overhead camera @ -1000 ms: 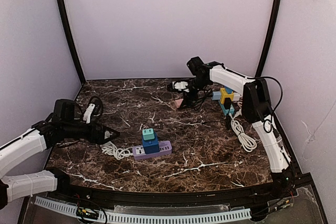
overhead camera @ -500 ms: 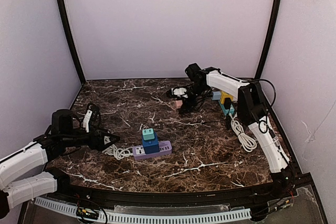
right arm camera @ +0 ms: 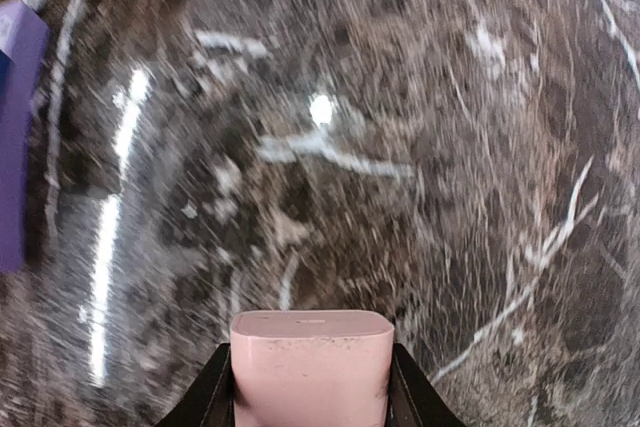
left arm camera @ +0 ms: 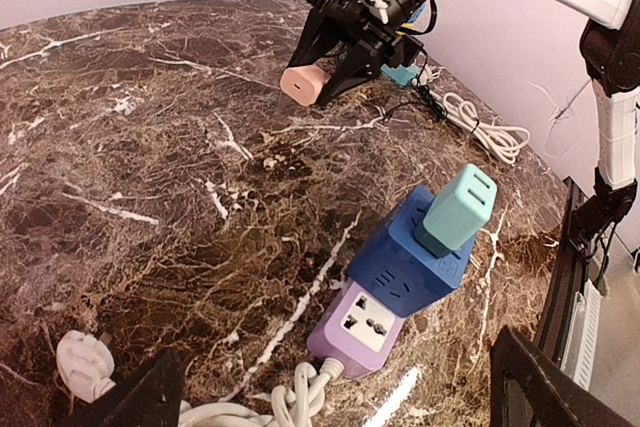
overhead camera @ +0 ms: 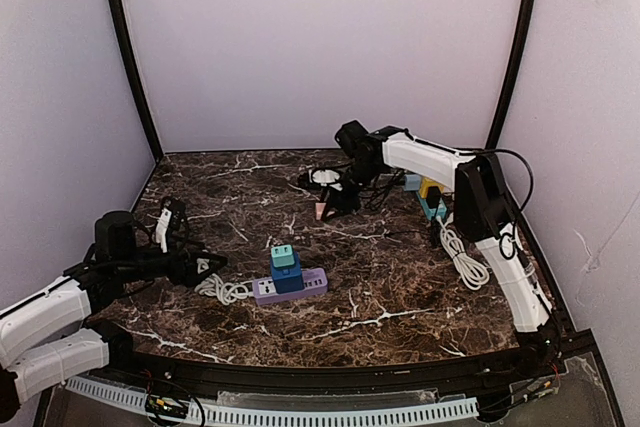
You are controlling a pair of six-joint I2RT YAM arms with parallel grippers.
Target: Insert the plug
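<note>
Right gripper (overhead camera: 327,202): clamped on the pink plug (right arm camera: 311,367), one jaw on each side of it
Plug position: out over the far middle of the table (overhead camera: 400,297), seemingly clear of the marble, and well apart from the purple power strip (overhead camera: 290,287)
Power strip: lying near the front, with a blue adapter (left arm camera: 405,265) already seated and a teal adapter (left arm camera: 458,209) stacked on that
Free socket (left arm camera: 362,324): showing at the strip's cord end (looks like the obvious target)
Left gripper (overhead camera: 205,265): fingers wide apart, holding nothing, just beside the coiled white cord (overhead camera: 222,290)
Done: the plug is grasped
Left to do: carry it across to the strip, line it up over the socket, press it home
</note>
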